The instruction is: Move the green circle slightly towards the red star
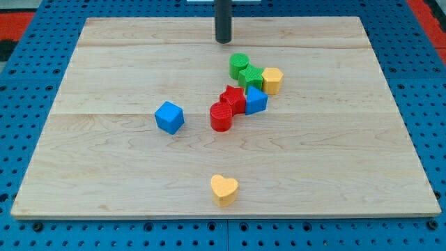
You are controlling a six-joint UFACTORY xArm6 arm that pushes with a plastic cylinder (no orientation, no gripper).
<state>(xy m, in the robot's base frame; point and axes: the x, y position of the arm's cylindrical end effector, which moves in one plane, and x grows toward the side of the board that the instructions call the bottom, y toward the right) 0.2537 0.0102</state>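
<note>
The green circle (239, 64) is a short green cylinder a little right of the board's middle, toward the view's top. It touches a green star (251, 77) at its lower right. The red star (233, 98) lies below them, between a red cylinder (221, 117) and a blue triangle-like block (256, 101). My tip (222, 40) is the dark rod's lower end, just above and slightly left of the green circle, apart from it.
A yellow hexagon-like block (272, 80) sits right of the green star. A blue cube (169, 117) lies left of the cluster. A yellow heart (224, 189) lies near the board's bottom edge. The wooden board (104, 70) rests on a blue pegboard.
</note>
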